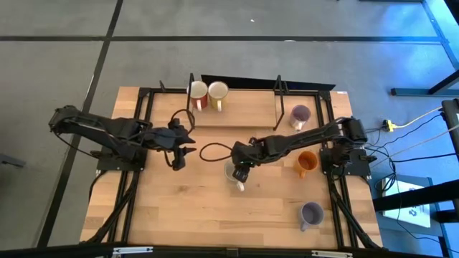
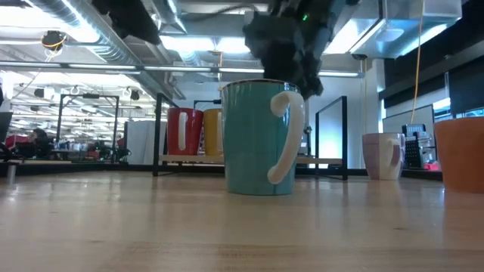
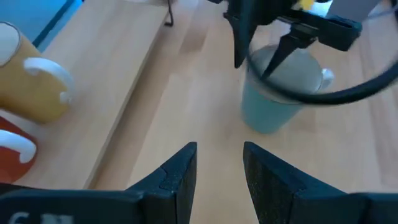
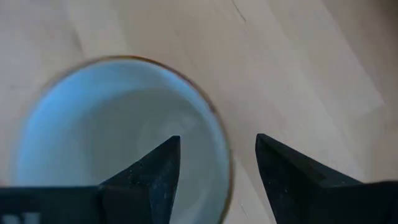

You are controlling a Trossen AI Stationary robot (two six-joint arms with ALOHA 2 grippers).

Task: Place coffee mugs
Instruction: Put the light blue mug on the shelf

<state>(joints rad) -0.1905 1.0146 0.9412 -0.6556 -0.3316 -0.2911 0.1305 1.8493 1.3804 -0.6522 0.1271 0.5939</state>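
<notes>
Teal mug [image 2: 261, 137] stands upright mid-table, white handle, pale inside with a brownish rim. Right gripper [image 1: 241, 172] is directly over it; right wrist view shows the fingers [image 4: 149, 174] apart, one over the mug's interior [image 4: 106, 124], the other outside the rim, straddling the wall. Can't tell if either finger touches it.

Left gripper [image 1: 179, 149] sits near the table's middle, left of the mug and clear of it, fingers [image 3: 177, 177] slightly apart, nothing between them.

Other mugs: red mug [image 1: 197, 94] and yellow mug [image 1: 218, 94] side by side on the raised wooden shelf [image 1: 237, 115] at the back; pale purple mug [image 1: 300, 116] by the shelf's right end; orange mug [image 1: 308, 163] right of centre; second purple mug [image 1: 311, 213] near the front right.

Overhead barely shows the teal mug, since the gripper covers most of it. Low view gives its colour and handle, but cuts the orange mug [image 2: 463, 155] at the edge. Left wrist view crops the red mug [image 3: 13, 152].
</notes>
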